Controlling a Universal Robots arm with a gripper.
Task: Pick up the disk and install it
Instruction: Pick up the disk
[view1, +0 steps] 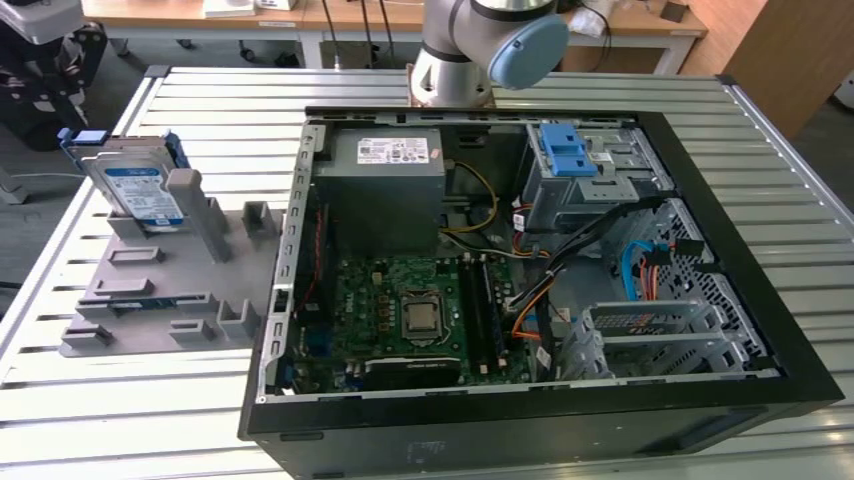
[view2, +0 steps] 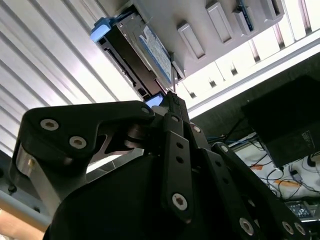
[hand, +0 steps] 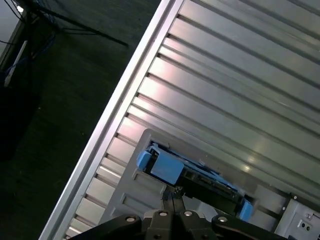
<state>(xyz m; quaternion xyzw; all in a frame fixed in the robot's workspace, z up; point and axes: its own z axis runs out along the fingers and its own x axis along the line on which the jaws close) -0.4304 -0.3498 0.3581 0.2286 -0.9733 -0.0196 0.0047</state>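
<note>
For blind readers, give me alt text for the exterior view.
An open computer case lies on a slatted table; at the exterior view's left, the disk stands upright in a grey holder. The arm stands beyond the case.

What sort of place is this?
Probably a robotics lab or workshop: a robot arm stands on a slatted metal table by an opened computer case, a disk sits upright in a grey holder, and desks stand behind.
</note>
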